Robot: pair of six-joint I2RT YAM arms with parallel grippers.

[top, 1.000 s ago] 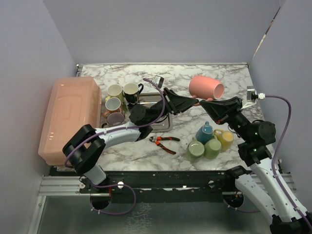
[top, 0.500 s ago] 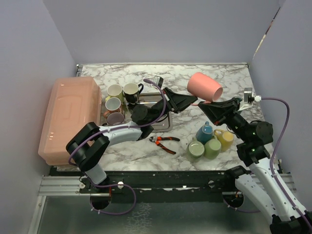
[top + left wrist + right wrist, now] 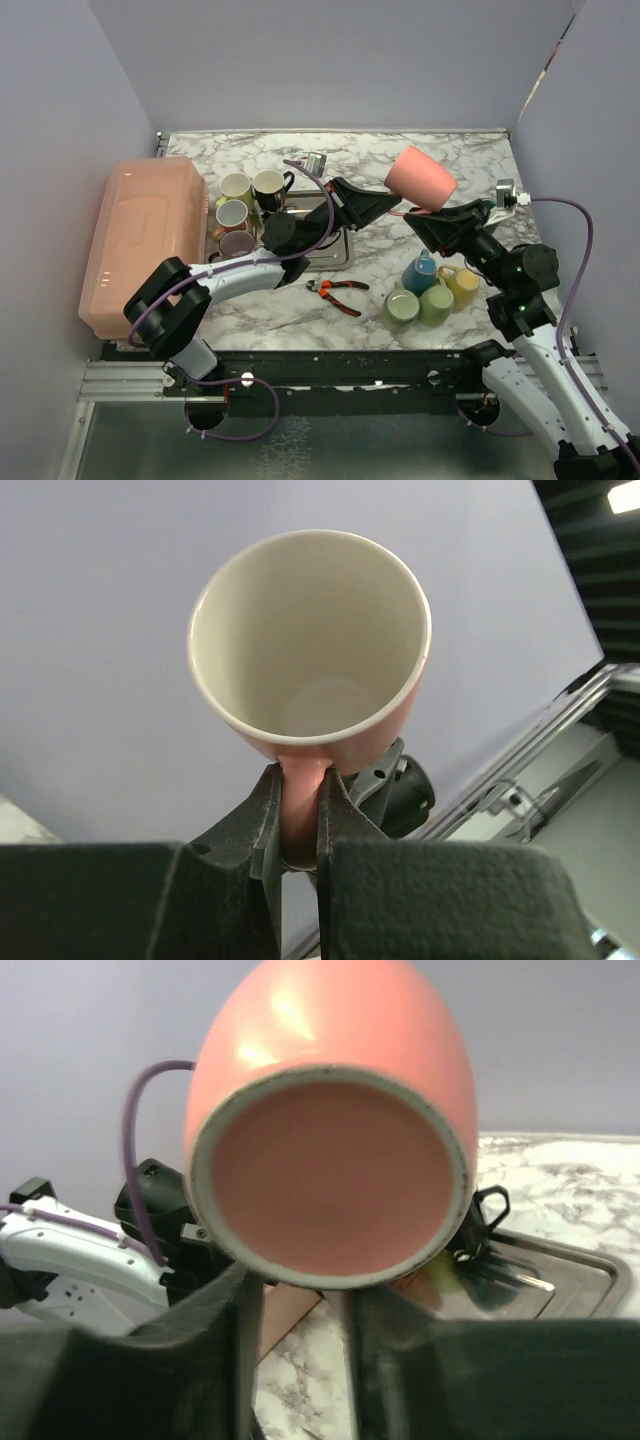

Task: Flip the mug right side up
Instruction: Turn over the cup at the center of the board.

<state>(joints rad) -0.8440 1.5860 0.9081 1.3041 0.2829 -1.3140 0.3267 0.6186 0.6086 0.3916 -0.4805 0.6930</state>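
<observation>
The pink mug (image 3: 421,179) is clamped by its handle in the left gripper (image 3: 298,785), above the table's (image 3: 250,150) right half. The right gripper (image 3: 297,1305) is held parted beneath it.

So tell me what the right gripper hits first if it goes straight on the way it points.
The pink mug: its base sits right ahead of the right gripper, very close though depth is unclear. The left gripper pinches its handle.

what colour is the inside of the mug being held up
Cream white inside the pink mug; the outside is pink. It shows best in the left wrist view.
</observation>
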